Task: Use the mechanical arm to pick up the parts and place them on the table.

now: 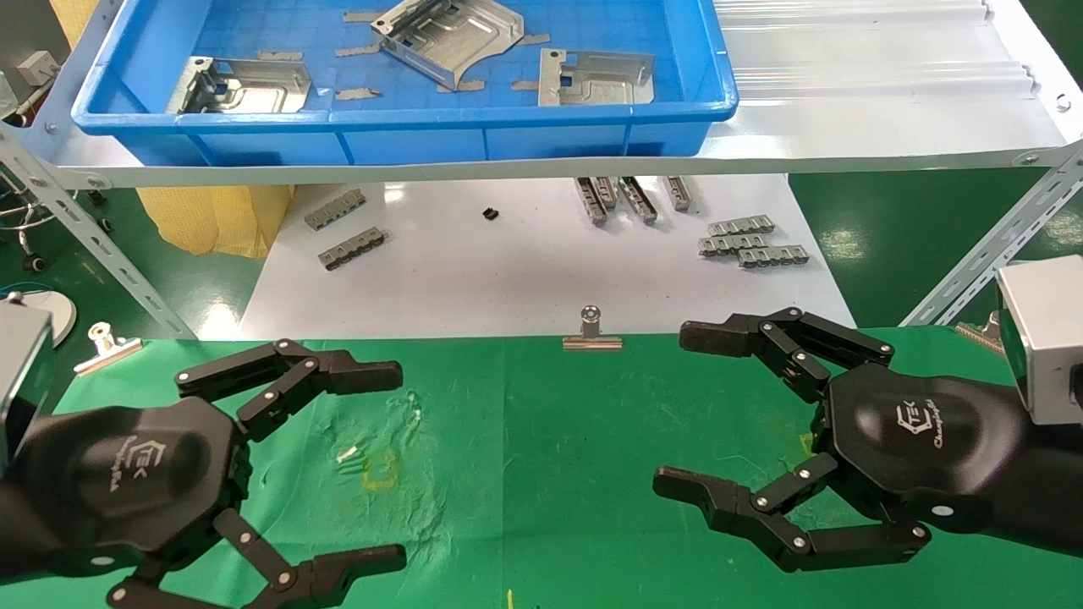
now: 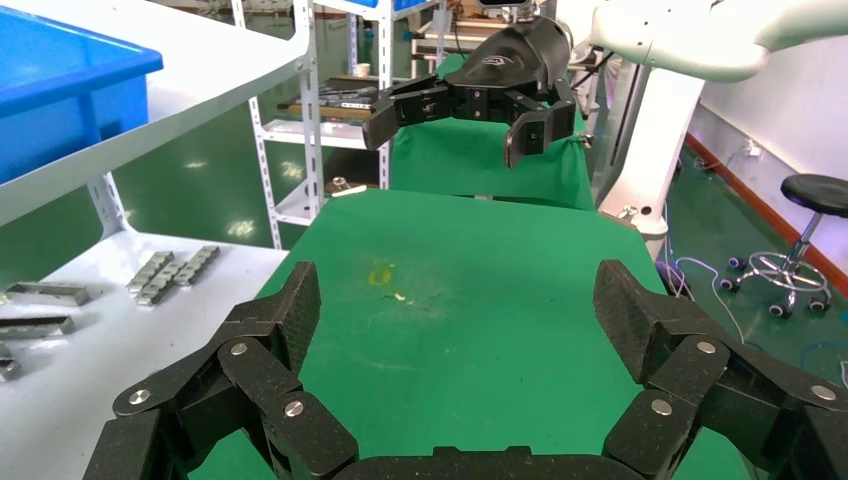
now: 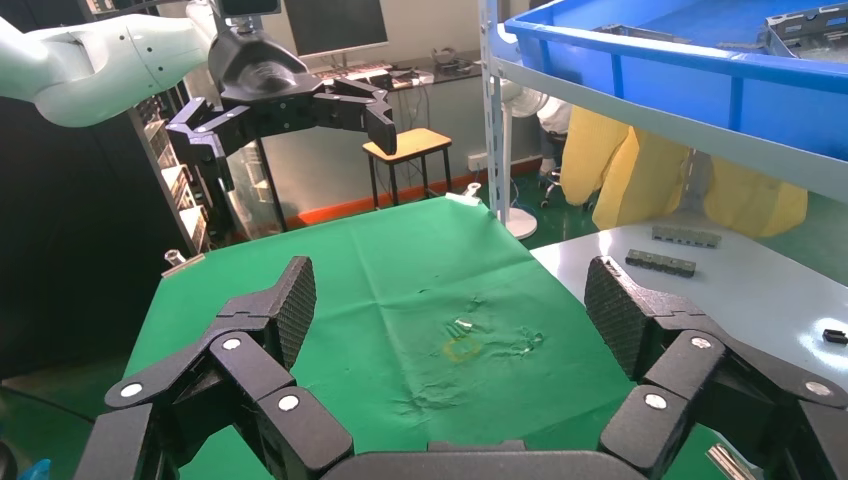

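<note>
While no part has reached the surface (image 1: pixel 541 423) yet, the head view shows both arms high over the green cloth: left gripper (image 1: pixel 372 461) near the left edge, right gripper (image 1: pixel 685 410) near the right edge, both with fingers spread wide and holding nothing. Three parts lie in the blue bin (image 1: pixel 406 118) on the shelf (image 1: pixel 846 127) beyond the far edge: one at the bin's left (image 1: pixel 241 85), one in the middle (image 1: pixel 448 38) tilted on another piece, one to the right (image 1: pixel 596 78). Thin grey slips lie between them. Small toothed strips (image 1: pixel 753 241) sit on the white board (image 1: pixel 525 271) under the shelf, not task items. A binder clip (image 1: pixel 591 331) sits at mid far edge, and a yellow mark (image 1: pixel 379 469) lies left of centre on the cloth. My read: task at its start, nothing picked, all three parts left to move.

Left wrist view: own fingers (image 2: pixel 290 320) wide apart, bare cloth between them, yellow mark (image 2: pixel 381 274) ahead. The right gripper (image 2: pixel 455 125) is across the surface, open, empty. A bin corner (image 2: pixel 70 90) shows at the side; no parts are visible here.

Right wrist view: own fingers (image 3: pixel 290 305) wide apart over the cloth, nothing gripped. The left gripper (image 3: pixel 290 130) is opposite, open. The bin (image 3: pixel 690 70) sits above on the shelf, with a part edge (image 3: pixel 805 25) just showing inside. Likely next step is a reach up into the bin.
</note>
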`<state>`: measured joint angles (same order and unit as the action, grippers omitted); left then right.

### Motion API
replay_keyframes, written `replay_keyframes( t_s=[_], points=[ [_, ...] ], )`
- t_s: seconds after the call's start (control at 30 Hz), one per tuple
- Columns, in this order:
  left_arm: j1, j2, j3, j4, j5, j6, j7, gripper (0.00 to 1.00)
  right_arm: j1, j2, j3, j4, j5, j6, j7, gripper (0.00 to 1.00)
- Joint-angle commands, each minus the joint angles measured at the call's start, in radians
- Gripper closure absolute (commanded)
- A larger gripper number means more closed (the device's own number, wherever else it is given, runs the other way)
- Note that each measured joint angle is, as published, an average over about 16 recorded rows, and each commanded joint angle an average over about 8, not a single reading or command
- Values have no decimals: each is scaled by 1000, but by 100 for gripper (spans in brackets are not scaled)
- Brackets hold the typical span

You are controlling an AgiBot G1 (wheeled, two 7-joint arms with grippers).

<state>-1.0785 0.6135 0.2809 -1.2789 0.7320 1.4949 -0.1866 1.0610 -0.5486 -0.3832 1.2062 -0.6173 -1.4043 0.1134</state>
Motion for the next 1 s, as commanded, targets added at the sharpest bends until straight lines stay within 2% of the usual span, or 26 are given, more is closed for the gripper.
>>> replay_keyframes(
  t_s=[0.03, 0.83, 0.87, 1.0],
  points=[
    [0, 0, 0, 0, 0, 0, 0, 0, 0, 0, 0, 0, 0, 0, 0, 0],
    [0, 0, 0, 0, 0, 0, 0, 0, 0, 0, 0, 0, 0, 0, 0, 0],
    [0, 0, 0, 0, 0, 0, 0, 0, 0, 0, 0, 0, 0, 0, 0, 7],
    [0, 0, 0, 0, 0, 0, 0, 0, 0, 0, 0, 0, 0, 0, 0, 57]
  ],
)
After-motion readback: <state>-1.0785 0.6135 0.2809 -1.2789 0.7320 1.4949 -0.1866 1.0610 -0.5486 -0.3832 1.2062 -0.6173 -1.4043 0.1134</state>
